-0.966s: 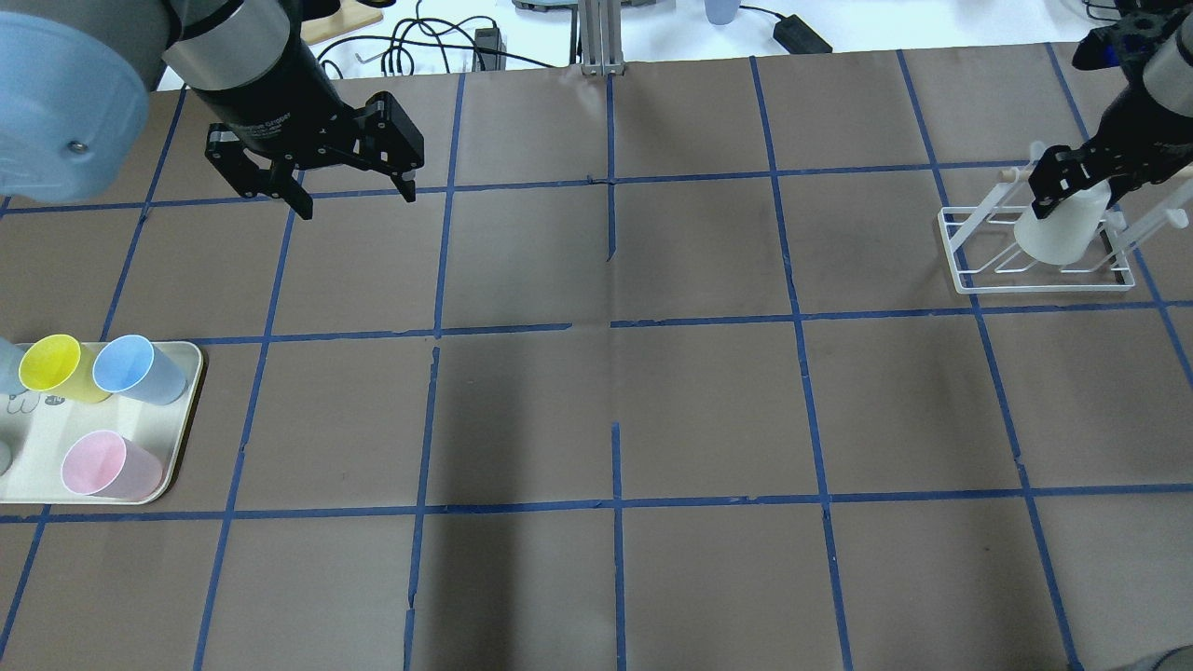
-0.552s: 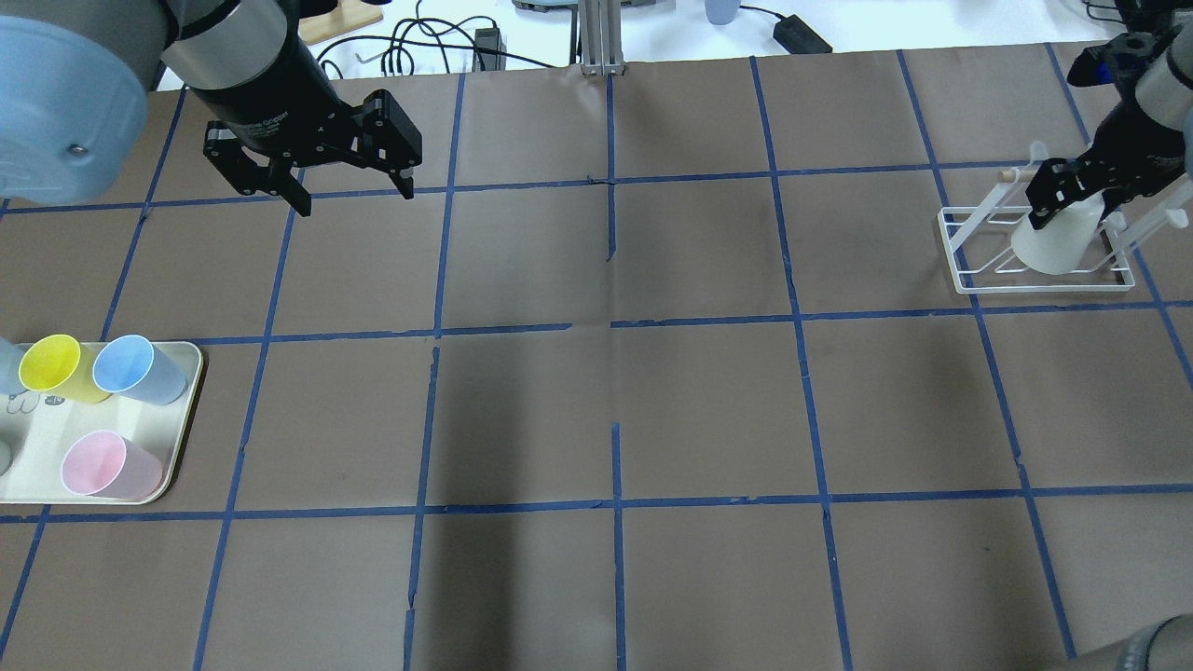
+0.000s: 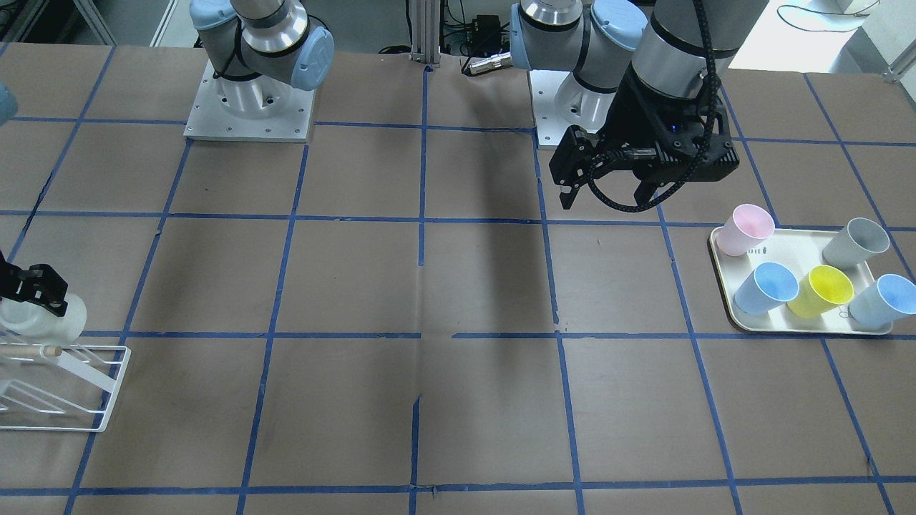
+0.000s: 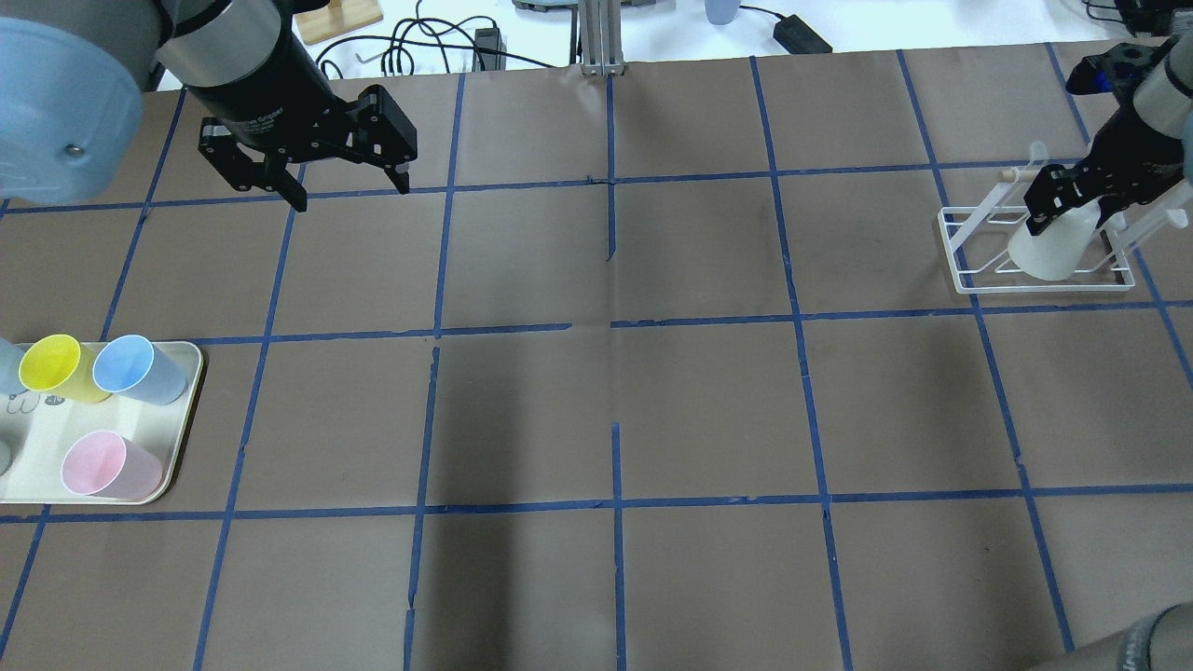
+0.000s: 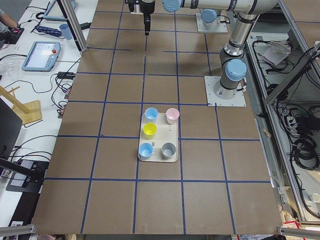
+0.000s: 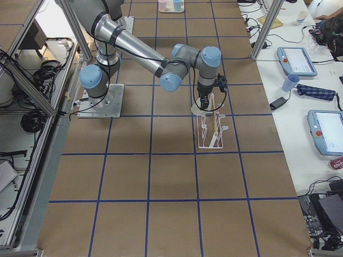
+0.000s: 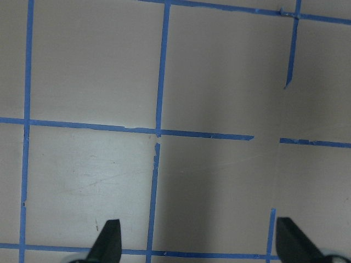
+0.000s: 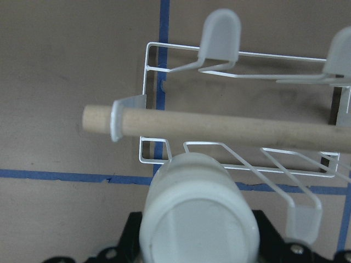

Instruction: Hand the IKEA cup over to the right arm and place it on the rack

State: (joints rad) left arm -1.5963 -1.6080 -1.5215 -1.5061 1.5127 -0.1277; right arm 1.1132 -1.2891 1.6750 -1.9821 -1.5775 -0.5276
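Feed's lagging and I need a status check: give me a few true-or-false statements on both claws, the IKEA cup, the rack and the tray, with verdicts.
1. The left claw is open and empty. True.
2. The right claw has let go of the IKEA cup. False: it grips the cup, base up, over the rack.
3. The tray holds five cups. True.
4. The yellow cup sits on the rack. False: it stands on the tray.
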